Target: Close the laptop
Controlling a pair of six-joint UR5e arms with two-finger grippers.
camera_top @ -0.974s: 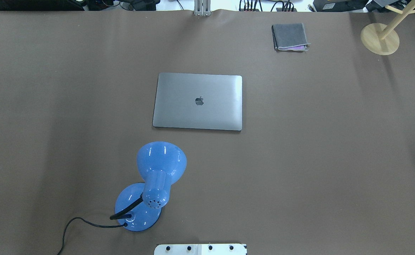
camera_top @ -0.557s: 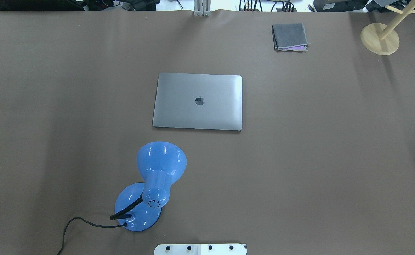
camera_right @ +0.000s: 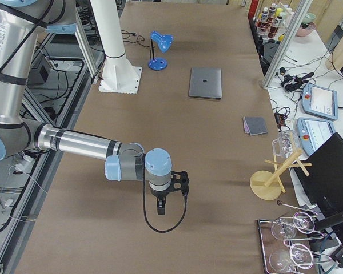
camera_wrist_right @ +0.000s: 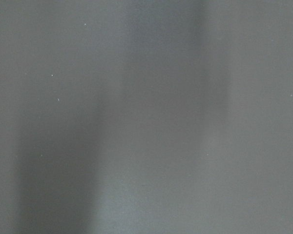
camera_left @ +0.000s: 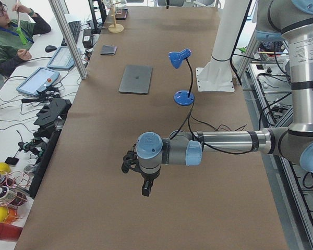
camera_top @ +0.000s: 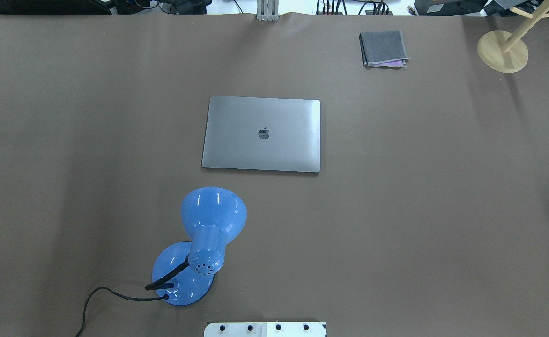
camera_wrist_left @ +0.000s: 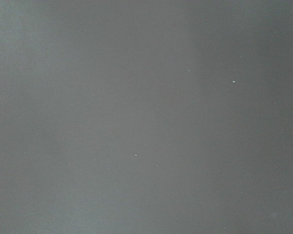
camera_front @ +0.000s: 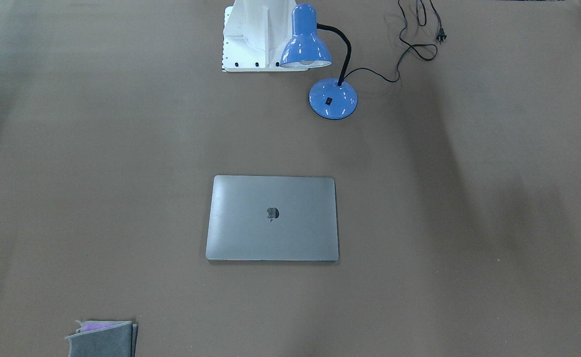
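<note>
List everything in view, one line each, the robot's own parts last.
laptop: 1, space-grey, lid shut, flat at mid-table.
desk lamp: 1, blue with black neck and cord, near the robot's base, on its left.
folded cloth: 1, grey with a purple edge, far side, robot's right.
wooden stand: 1, pale wood, far right corner.
table: 1, brown cover.
operator: 1, green top, seated off the far side.
base plate: 1, white, near edge.
left gripper: 1, black, over bare table near its left end; open or shut unclear.
right gripper: 1, black, near the right end; likewise unclear.
</note>
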